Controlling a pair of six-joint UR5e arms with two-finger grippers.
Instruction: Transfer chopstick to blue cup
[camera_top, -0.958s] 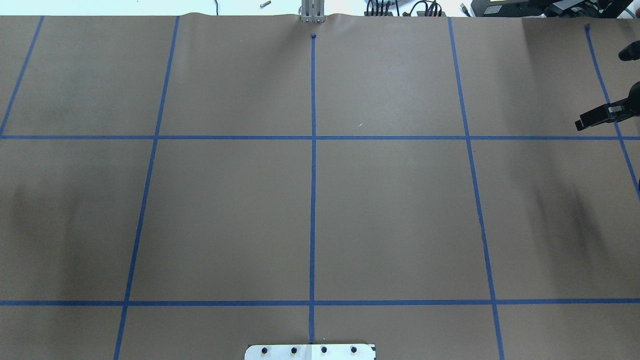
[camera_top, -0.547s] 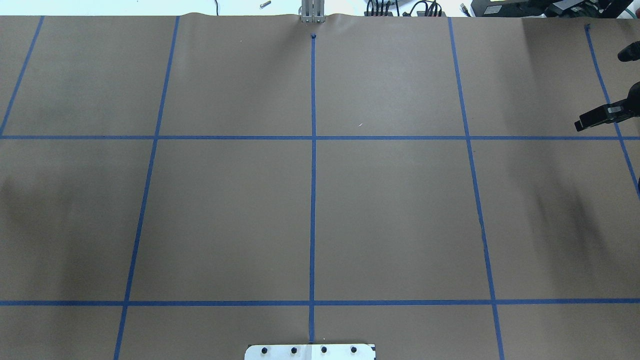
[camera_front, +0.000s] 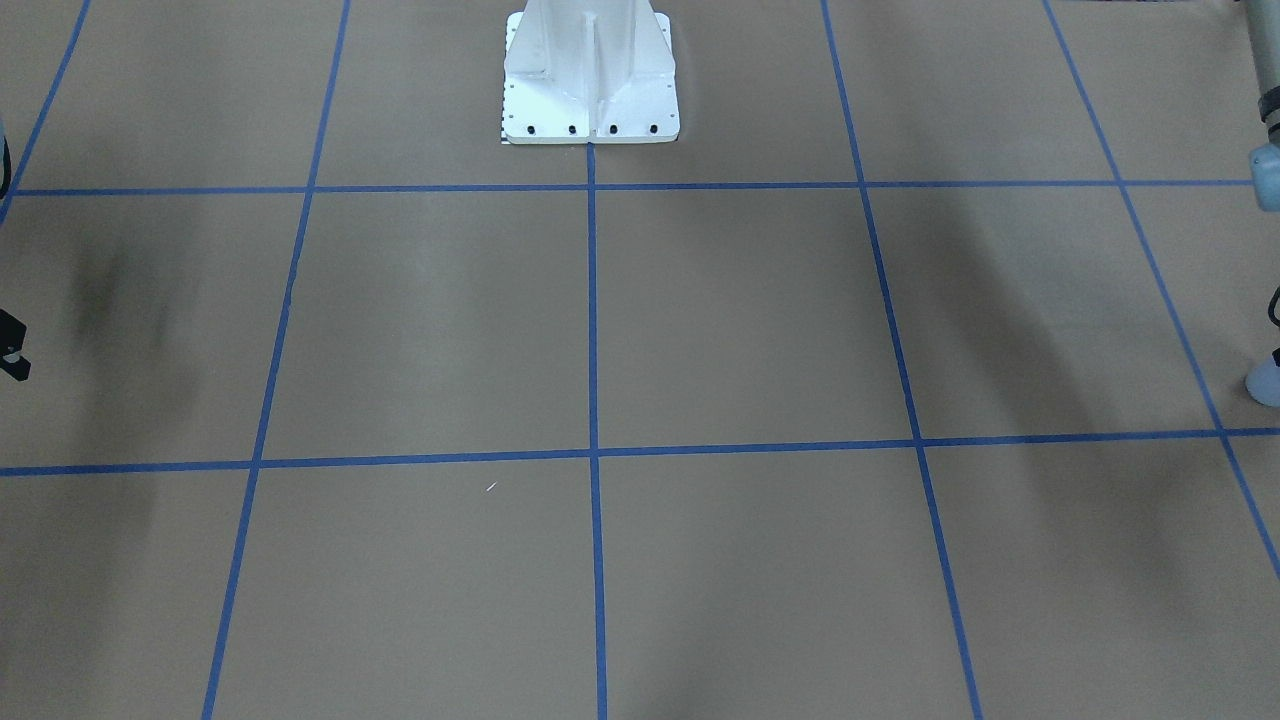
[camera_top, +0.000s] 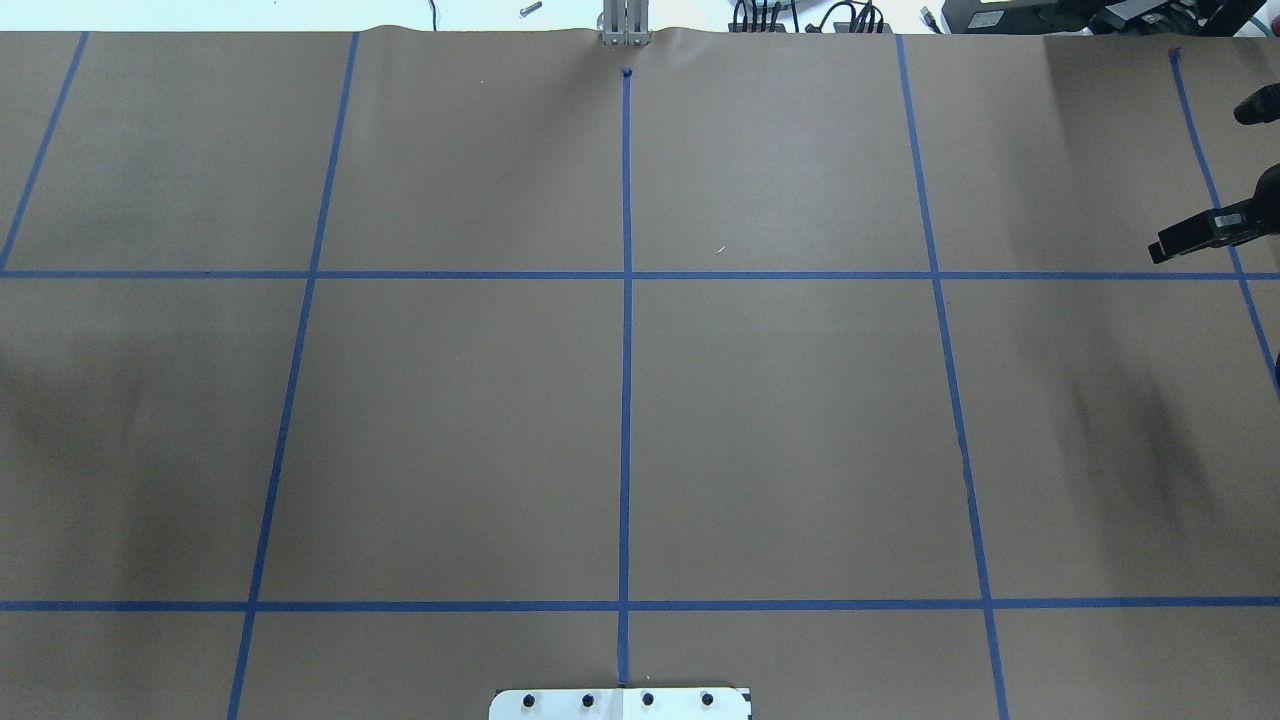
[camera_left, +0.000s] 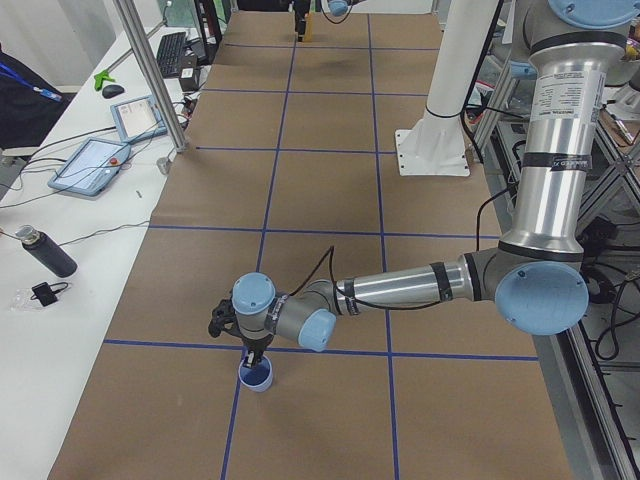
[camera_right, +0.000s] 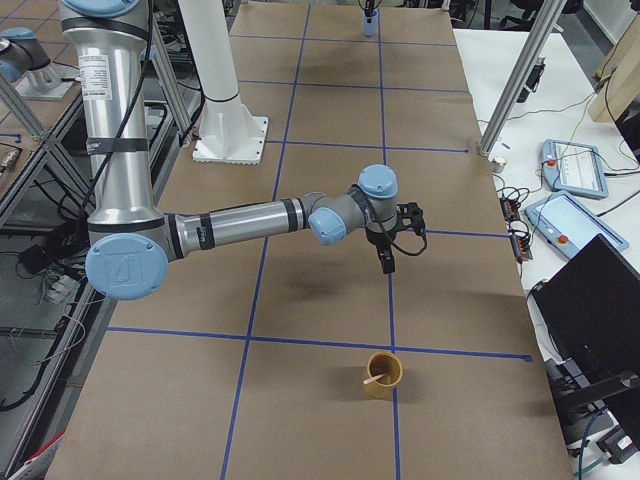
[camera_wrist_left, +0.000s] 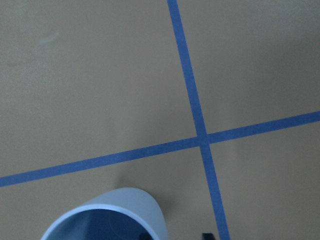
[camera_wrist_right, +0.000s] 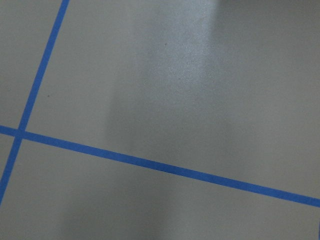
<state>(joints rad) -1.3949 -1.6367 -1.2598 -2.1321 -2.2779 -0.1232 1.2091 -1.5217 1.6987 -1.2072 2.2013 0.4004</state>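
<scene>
The blue cup (camera_left: 257, 378) stands upright on the brown paper by a tape crossing; its rim shows in the left wrist view (camera_wrist_left: 107, 217). My left gripper (camera_left: 250, 358) hangs just above it. Its two dark tips (camera_wrist_left: 175, 235) are apart and straddle the cup's right wall, holding nothing. A pale pink chopstick (camera_right: 372, 381) leans in a yellow-brown cup (camera_right: 386, 372) at the table's other end. My right gripper (camera_right: 386, 262) points down, some way from that cup. Only a black part of it shows at the overhead view's right edge (camera_top: 1165, 245); I cannot tell if it is open.
The white robot base (camera_front: 590, 75) stands at the table's middle edge. Blue tape lines (camera_top: 626, 300) grid the brown paper. Tablets (camera_left: 90, 165) and a dark bottle (camera_left: 45, 252) lie on the white side bench.
The shadow on the left part of the table has shifted toward the left edge. The right gripper's black part has barely moved.
</scene>
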